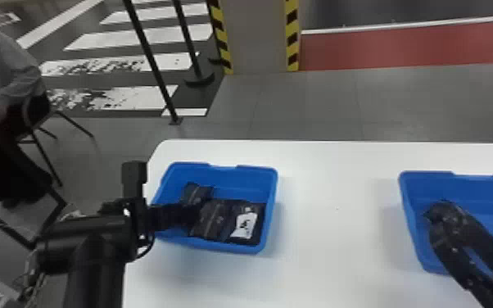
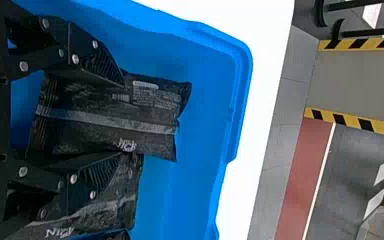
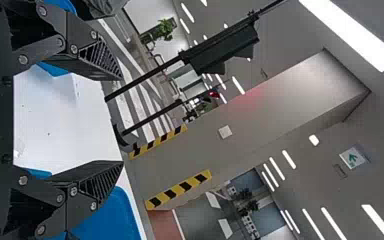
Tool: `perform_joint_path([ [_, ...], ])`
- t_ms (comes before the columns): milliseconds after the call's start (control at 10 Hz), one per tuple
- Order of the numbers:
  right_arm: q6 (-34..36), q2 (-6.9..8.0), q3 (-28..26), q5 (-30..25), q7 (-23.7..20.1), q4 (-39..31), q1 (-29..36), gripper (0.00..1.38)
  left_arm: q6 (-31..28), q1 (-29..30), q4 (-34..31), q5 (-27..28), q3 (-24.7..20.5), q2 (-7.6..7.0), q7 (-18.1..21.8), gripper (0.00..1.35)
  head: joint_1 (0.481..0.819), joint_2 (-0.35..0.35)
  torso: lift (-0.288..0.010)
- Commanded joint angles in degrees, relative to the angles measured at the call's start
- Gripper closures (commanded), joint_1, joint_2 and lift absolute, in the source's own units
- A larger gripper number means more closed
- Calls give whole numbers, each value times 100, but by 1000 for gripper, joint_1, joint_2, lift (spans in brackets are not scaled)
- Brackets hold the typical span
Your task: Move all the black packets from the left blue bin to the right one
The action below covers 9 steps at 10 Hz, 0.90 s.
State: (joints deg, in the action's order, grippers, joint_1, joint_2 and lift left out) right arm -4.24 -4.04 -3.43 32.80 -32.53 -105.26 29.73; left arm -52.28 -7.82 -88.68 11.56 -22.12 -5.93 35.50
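1 white label (image 1: 245,226) marks a packet (image 1: 259,224) in the left blue bin (image 1: 273,186).

Crosswalk stripes (image 1: 143,37) line this hall (ceiling lights (image 3: 350,35) above).

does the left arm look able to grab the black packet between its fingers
Probably yes: the left gripper is open with a finger along either side of the black packet, and no other packet seems to cover it.

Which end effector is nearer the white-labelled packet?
Left. The left end effector is in the left blue bin with it; the right end effector appears over the right blue bin.
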Motion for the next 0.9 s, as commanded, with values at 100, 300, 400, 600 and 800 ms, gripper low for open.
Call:
perform_joint_path([
  [100, 30, 0, 0, 34, -7, 15, 8, 466, -284, -6, 2, -23, 296, -172, 80, 822, 695, 235, -110],
  [300, 58, 0, 0, 69, -34, 15, 8, 467, -59, 120, -12, 48, 208, -189, 115, 1165, 695, 228, -110],
  [400, 72, 0, 0, 69, -51, 15, 22, 466, 152, 149, -12, 109, 199, -198, 194, 1208, 695, 234, -110],
  [600, 100, 0, 0, 69, -60, 1, 8, 467, 827, 303, -111, 48, 50, -181, 581, 1207, 695, 241, -110],
  [800, 114, 0, 0, 78, -87, -27, 8, 466, 644, 1105, -1686, -233, -135, -5, 871, 1208, 695, 233, -110],
])
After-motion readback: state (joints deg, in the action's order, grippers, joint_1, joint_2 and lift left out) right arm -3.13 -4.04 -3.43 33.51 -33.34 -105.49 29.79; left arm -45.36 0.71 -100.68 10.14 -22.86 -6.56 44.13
